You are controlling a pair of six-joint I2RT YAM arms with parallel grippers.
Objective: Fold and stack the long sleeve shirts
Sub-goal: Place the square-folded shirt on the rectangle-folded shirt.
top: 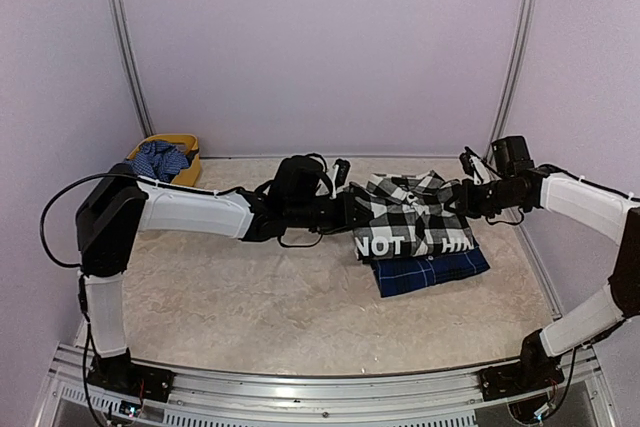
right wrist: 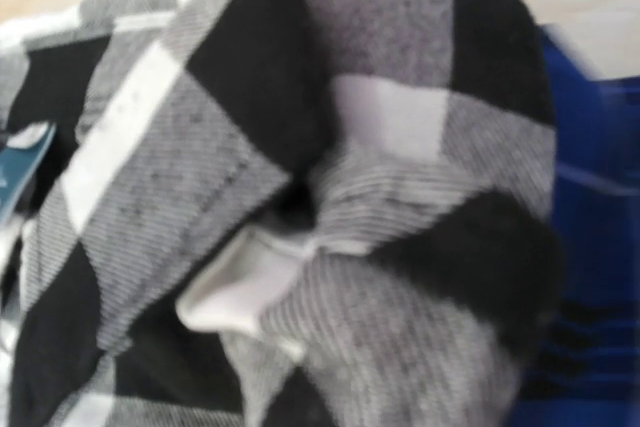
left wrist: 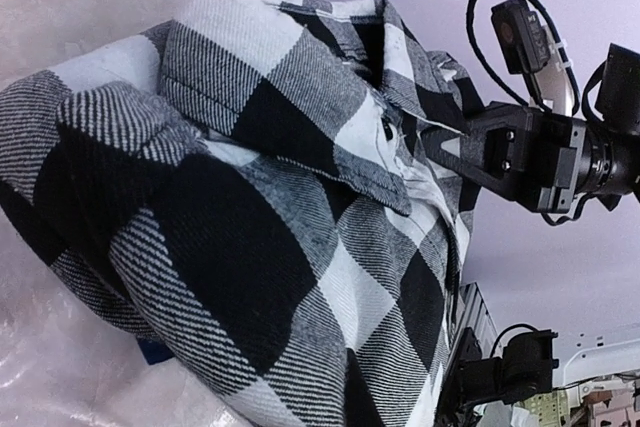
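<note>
Two shirts right of centre: check shirt (top: 412, 215) held up over navy plaid shirt (top: 432, 272), near edge showing. Left gripper (top: 347, 209) and right gripper (top: 470, 197), fingers together, meet the check shirt's side edges; open table (top: 250, 297) near and left.

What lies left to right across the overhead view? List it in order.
In order: yellow bin with blue cloth, left gripper, black-and-white checked shirt, right gripper. The navy plaid shirt is omitted: it lies under the checked one.

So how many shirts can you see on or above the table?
2: the checked shirt is held up above the navy plaid shirt, centre-right. Blue cloth in the yellow bin could be another.
</note>
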